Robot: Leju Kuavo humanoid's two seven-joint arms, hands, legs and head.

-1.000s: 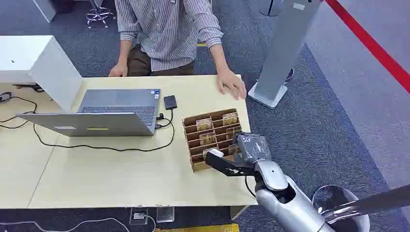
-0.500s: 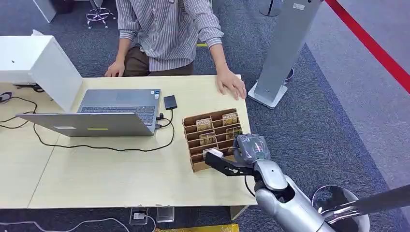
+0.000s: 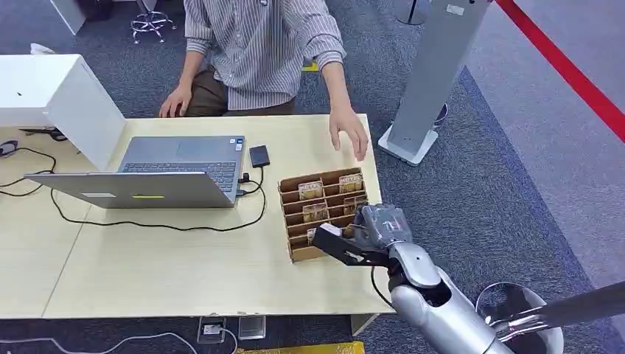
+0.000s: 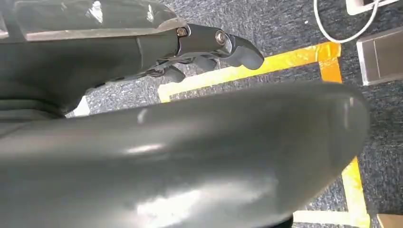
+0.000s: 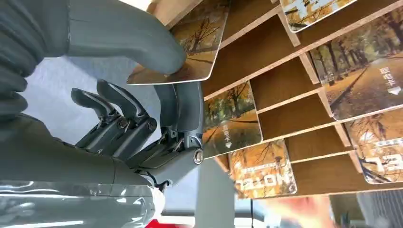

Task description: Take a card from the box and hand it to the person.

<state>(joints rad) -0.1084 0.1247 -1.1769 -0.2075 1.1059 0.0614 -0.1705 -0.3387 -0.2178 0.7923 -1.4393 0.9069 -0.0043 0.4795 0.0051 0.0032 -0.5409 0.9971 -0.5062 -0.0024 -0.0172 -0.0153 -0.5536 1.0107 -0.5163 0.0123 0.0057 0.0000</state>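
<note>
The brown box [image 3: 323, 214] sits on the desk [image 3: 184, 265], close to the desk's edge on the robot's right. It has many small slots, and cards with autumn trees stand in some of them.

The right hand [image 3: 361, 236] is at the corner of the box nearest the robot. In the right wrist view, its thick thumb [image 5: 138, 35] presses on one card [image 5: 187, 50], and a dark finger [image 5: 183, 107] is under that card. So the right hand is pinching this card. The card is tilted and just beside the box's wooden slots.

The left hand [image 4: 209, 47] hangs over the carpet, away from the box. Its fingers are only slightly bent and it holds nothing.

A person [image 3: 258, 44] in a striped shirt sits on the far side of the box. One of the person's hands [image 3: 348, 133] is over the desk, just past the box. A laptop [image 3: 158, 173] is open on the desk, on the robot's left of the box.
</note>
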